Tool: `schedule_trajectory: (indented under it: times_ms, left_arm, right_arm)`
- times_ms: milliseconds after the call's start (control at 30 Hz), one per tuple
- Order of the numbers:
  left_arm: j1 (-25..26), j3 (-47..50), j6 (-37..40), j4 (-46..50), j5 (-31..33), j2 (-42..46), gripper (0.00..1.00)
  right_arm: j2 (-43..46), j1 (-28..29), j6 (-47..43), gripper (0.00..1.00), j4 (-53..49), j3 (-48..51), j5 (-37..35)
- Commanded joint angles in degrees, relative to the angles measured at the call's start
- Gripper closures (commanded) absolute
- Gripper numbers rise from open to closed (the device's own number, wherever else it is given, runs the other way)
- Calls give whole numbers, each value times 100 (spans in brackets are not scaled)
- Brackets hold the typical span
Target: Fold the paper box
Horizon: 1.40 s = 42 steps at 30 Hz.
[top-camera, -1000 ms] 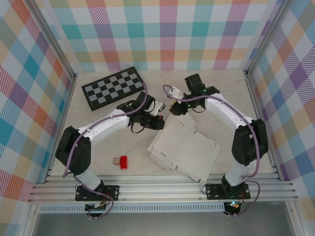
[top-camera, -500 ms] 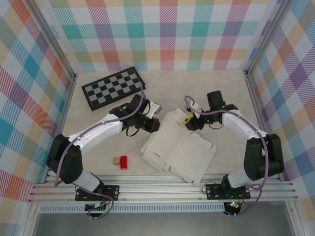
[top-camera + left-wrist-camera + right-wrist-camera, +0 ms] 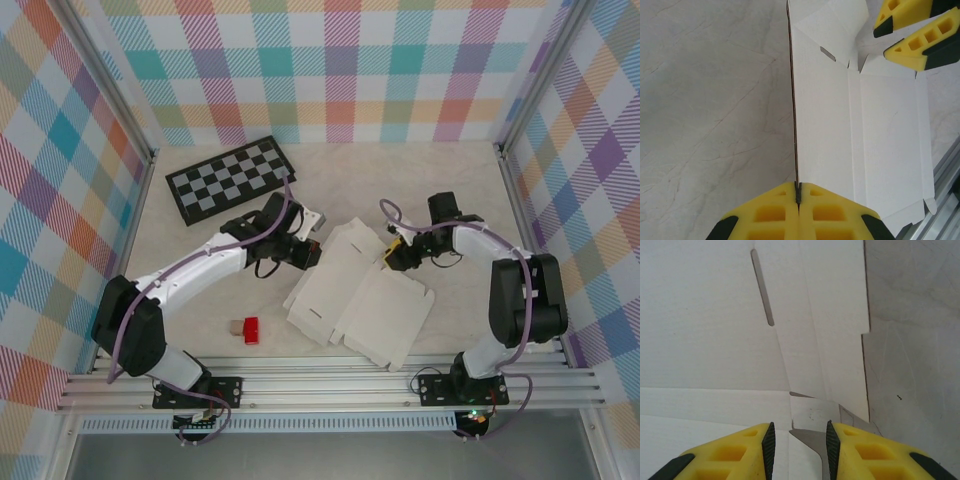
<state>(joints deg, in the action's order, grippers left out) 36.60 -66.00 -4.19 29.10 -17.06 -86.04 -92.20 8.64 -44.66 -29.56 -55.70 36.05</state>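
Observation:
The paper box (image 3: 355, 300) is a flat white die-cut sheet lying unfolded in the middle of the table. My left gripper (image 3: 312, 250) is at its left edge and is shut on that thin edge, which stands up from the table in the left wrist view, where the left gripper (image 3: 798, 189) pinches the paper box (image 3: 885, 130). My right gripper (image 3: 390, 253) hovers low at the sheet's upper right corner. Its yellow fingers (image 3: 912, 45) show apart. In the right wrist view the right gripper (image 3: 799, 434) is open over a small corner tab (image 3: 812, 415) of the paper box (image 3: 705, 330).
A black-and-grey checkerboard (image 3: 228, 180) lies at the back left. A red block (image 3: 251, 329) and a small tan block (image 3: 235, 326) sit near the front left. The aluminium rail (image 3: 330, 385) runs along the near edge, and plaid walls enclose the table.
My right gripper swung from the back centre out and down to the sheet's upper right corner, its jaws parting a little. The left gripper drew the sheet slightly leftward.

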Motion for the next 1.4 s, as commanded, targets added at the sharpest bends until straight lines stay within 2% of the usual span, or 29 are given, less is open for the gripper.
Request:
schedule_trajectory:
  times_ms: [0,100,267,333,533,667,1000,1167,1300,1367]
  left_arm:
    - [-48,135,102,-62,-169,253,100]
    - [-50,131,119,-115,-190,298,100]
    - [-49,-251,349,189,-603,-42,100]
    - [-48,-301,383,168,-771,-72,100]
    - [-48,-627,547,460,-716,-268,100]
    - [-45,-622,527,435,-845,-271,100]
    - [-41,-591,400,337,-893,-264,100]
    - [-39,-586,385,272,-1015,-209,100]
    - [-41,-601,392,230,-1127,-177,100]
    - [-39,-603,418,245,-1191,-185,100]
  right_arm:
    - [-6,-97,-240,64,-59,-136,260]
    - [-102,-100,-198,65,-202,-243,271]
    - [259,4,194,64,126,-331,843]
    - [404,87,317,64,149,-546,835]
    - [437,233,149,63,-287,-1360,746]
    - [212,381,-181,62,-728,-1836,870]
    - [18,982,-225,65,-476,-1781,774]
    - [-181,1103,-272,69,-521,-1856,658]
    - [-232,1141,-256,81,-495,-1857,622]
    - [-215,1147,-218,81,-411,-1815,569]
